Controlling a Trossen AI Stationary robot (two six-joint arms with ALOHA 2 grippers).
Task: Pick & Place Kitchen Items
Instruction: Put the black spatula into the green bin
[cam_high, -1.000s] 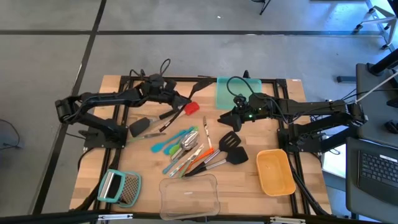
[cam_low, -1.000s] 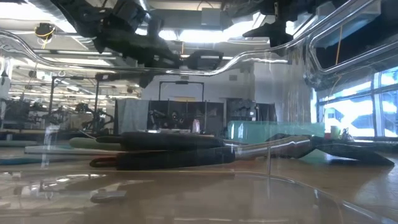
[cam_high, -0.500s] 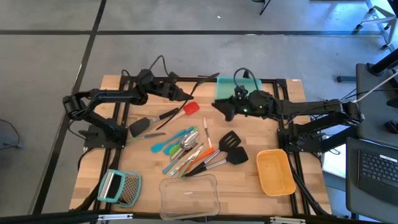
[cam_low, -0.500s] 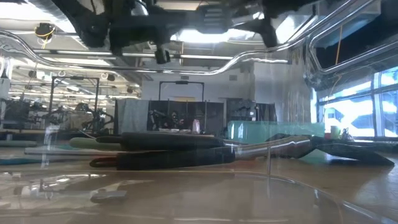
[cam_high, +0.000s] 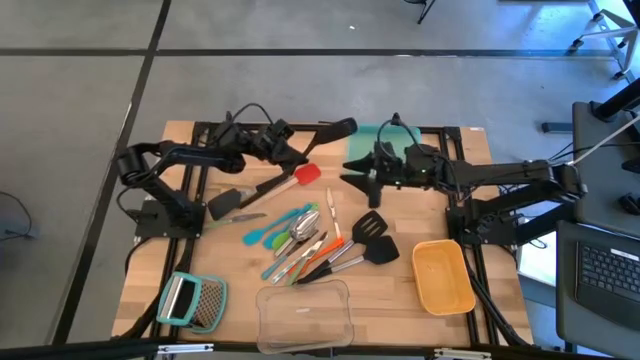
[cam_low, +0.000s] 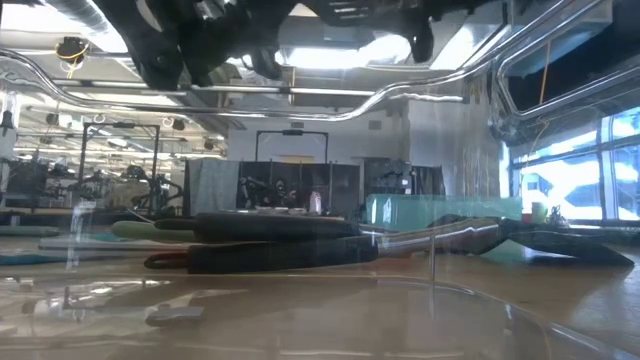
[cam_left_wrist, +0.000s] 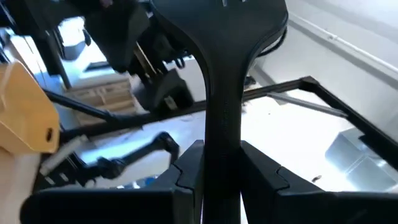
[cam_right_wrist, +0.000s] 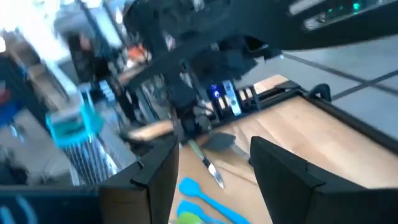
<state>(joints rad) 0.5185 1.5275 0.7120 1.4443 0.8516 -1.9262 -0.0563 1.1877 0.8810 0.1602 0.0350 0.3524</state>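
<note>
The left gripper (cam_high: 300, 147) sits over the back edge of the light wooden counter (cam_high: 400, 290), jaws clamped on the handle of a black utensil with a broad rounded head (cam_high: 335, 129); in the left wrist view that handle (cam_left_wrist: 222, 118) runs straight up between the two dark fingers (cam_left_wrist: 188, 174), and the head sticks out over the counter's rear frame. Just beside it the right gripper (cam_high: 362, 178) hangs above the back middle, jaws spread apart with nothing in them, close to the translucent teal container (cam_high: 366, 140) at the rear edge. The rest of the kitchen items (cam_high: 305, 240) are bunched up mid-counter: the wooden-handled red spatula (cam_high: 300, 177) near the left gripper, a black spatula head (cam_high: 223, 203) further left, one slotted and one solid black spatula with steel handles (cam_high: 370, 240) on the right of the pile, plus slim teal, orange and green tools crossing each other. Around the edges: a yellow bin (cam_high: 443, 277) by the right front, a clear bin (cam_high: 305, 315) at the front edge, and a teal-handled metal box grater (cam_high: 192, 300) at the left front corner. Open bare wood is mostly along the left side and between the pile and the yellow bin.
</note>
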